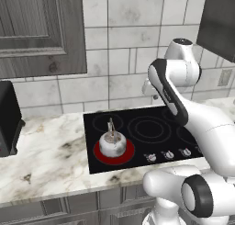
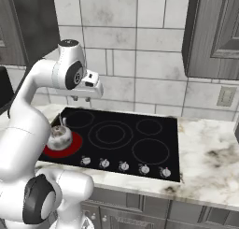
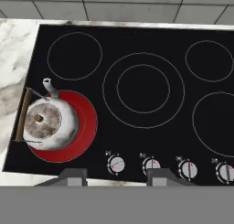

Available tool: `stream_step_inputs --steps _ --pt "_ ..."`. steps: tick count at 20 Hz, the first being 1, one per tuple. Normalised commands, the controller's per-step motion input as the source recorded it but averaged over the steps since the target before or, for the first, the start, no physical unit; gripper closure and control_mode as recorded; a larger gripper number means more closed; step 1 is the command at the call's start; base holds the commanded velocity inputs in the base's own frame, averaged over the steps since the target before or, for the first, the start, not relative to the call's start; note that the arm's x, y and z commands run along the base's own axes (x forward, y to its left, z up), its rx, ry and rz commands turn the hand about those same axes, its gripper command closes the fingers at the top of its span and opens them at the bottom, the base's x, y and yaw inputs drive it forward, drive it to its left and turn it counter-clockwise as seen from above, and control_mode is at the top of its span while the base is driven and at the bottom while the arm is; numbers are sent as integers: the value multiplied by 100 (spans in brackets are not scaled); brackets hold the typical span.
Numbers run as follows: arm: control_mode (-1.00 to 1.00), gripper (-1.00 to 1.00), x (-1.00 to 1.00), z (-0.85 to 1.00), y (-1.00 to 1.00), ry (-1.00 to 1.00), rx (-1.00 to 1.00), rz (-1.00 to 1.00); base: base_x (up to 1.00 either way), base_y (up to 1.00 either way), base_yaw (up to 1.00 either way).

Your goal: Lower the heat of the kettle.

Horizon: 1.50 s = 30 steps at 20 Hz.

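The kettle [image 1: 112, 143] [image 2: 59, 137] [image 3: 48, 122] is small, round and silver. It stands upright on the front left burner [image 3: 84, 127], which glows red on the black cooktop [image 1: 147, 127]. My gripper [image 2: 81, 100] [image 3: 117, 177] hangs high above the cooktop's left half, pointing down, open with nothing between its fingers. In the hand view its tips rise just below the leftmost knobs [image 3: 116, 164]. A row of small silver knobs [image 2: 123, 166] runs along the cooktop's front edge. The kettle sits to the left of the gripper, well below it.
A black appliance [image 1: 7, 118] stands on the marble counter [image 1: 50, 150] at the far left. Dark wall cabinets [image 2: 217, 27] hang above both sides. A wall outlet [image 2: 226, 96] sits right of the stove. The other burners [image 3: 143, 89] are dark.
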Motion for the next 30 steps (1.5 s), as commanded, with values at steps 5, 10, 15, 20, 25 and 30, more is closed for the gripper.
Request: stream_step_inputs --steps 5,10,15,20,25,30 --pt "-100 -100 -17 -1 0 -2 0 0 0 0 0" --pt "-100 -100 -14 -33 -3 -7 0 16 0 0 0" --pt "-100 -100 -4 -41 -3 -2 -2 61 0 0 0" --pt "-100 -100 -2 -28 -1 0 -11 70 0 0 0" --pt "-100 -100 -13 -22 -3 0 -22 71 0 0 0" --pt "-100 -100 -10 -44 -23 0 -16 74 0 0 0"
